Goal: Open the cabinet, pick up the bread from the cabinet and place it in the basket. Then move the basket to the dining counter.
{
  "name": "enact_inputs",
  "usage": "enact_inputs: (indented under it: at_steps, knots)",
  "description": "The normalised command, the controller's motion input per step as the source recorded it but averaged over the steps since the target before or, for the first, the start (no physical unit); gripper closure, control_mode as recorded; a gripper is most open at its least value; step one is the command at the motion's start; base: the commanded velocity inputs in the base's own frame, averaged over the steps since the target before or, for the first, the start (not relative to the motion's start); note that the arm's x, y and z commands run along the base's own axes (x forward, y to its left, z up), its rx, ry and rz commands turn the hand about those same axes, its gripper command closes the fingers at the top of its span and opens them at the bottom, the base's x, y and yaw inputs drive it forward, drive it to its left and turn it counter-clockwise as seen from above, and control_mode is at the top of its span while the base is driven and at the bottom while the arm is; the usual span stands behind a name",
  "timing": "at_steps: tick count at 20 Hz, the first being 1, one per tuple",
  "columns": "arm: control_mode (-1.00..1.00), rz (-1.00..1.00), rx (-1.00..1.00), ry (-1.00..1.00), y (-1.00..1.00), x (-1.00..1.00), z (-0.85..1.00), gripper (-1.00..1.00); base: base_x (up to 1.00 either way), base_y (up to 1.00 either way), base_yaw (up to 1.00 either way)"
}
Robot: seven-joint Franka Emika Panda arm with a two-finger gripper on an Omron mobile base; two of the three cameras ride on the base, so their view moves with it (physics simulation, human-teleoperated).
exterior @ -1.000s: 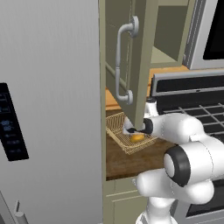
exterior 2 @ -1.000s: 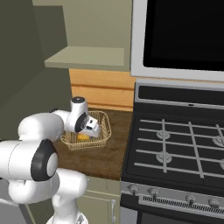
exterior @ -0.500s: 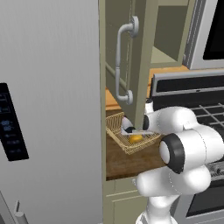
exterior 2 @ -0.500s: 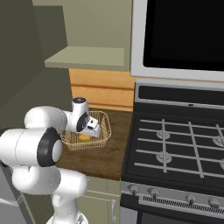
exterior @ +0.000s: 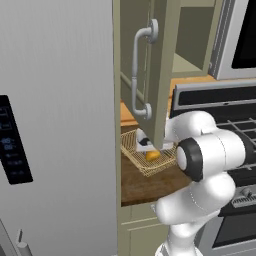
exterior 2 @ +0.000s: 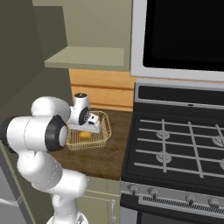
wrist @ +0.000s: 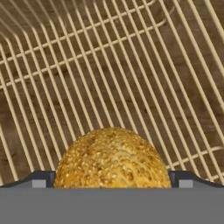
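Sitting on the tan-gold wire mesh basket (wrist: pixel 131 57) floor, the seeded golden bread (wrist: pixel 113 158) lies clamped between the tool's (wrist: pixel 112 178) fingertips.

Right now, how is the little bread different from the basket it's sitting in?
The bread is a small, solid, rounded lump; the basket is much bigger, shallow and rectangular. The bread's top is speckled golden-orange, while the basket is thin tan wire you can see the wood through. Both have warm golden tones, and both rest on the brown counter.

Golden bread (wrist: pixel 113 158) lies inside the wire basket (wrist: pixel 87 65) under the open cabinet (exterior: pixel 161 60).
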Motion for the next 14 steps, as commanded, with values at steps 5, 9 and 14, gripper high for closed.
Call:
enact_inputs:
  at_steps: [5,9,14]
  knots:
    - [-1.0,0.04,-0.02,0.01,0.08,0.13,-0.69,-1.0,0.0,0.0,0.0]
    - [-1.0,0.06,0.0,-0.03,0.0,-0.01,-0.76,-1.0,0.0,0.0,0.0]
    - [-1.0,0.06,0.0,-0.12,0.05,-0.12,-1.0,-1.0,0.0,0.0,0.0]
